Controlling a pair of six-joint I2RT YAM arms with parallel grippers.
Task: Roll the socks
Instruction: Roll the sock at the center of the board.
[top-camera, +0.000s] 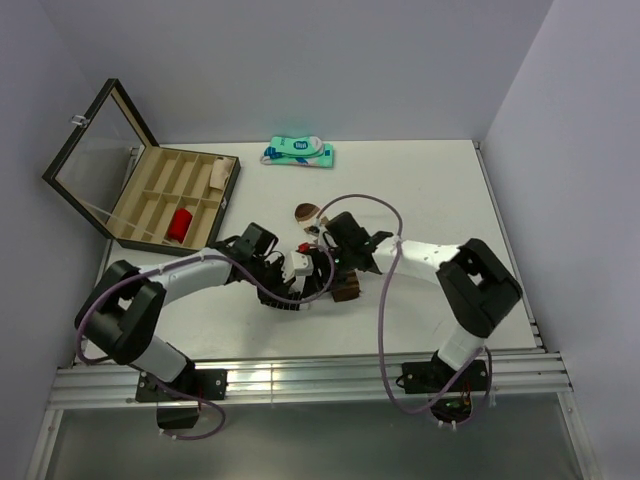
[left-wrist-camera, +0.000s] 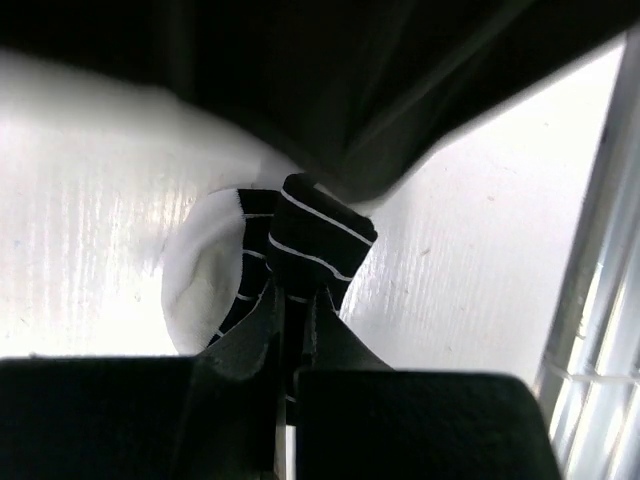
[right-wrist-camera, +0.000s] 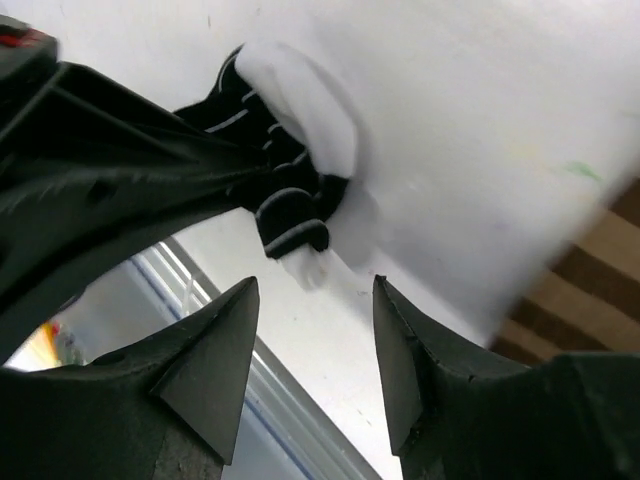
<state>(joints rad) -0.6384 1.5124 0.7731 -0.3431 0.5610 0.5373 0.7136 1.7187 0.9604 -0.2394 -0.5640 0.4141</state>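
The black sock (left-wrist-camera: 312, 238) with thin white stripes is bunched on the table, its white toe (left-wrist-camera: 200, 285) to the right. My left gripper (left-wrist-camera: 297, 303) is shut on its striped fabric. In the right wrist view the same black sock (right-wrist-camera: 285, 205) lies ahead of my right gripper (right-wrist-camera: 315, 288), whose fingers stand open and apart from it. The brown sock (right-wrist-camera: 590, 290) shows at that view's right edge. From above, both grippers meet at the table's middle, left gripper (top-camera: 308, 285) and right gripper (top-camera: 330, 262), with the brown sock (top-camera: 347, 290) beside them.
An open compartment case (top-camera: 205, 165) with a red roll (top-camera: 180, 225) in it stands at the back left. A flat teal-and-white package (top-camera: 300, 152) lies at the back centre. A metal rail (top-camera: 300, 378) runs along the near edge.
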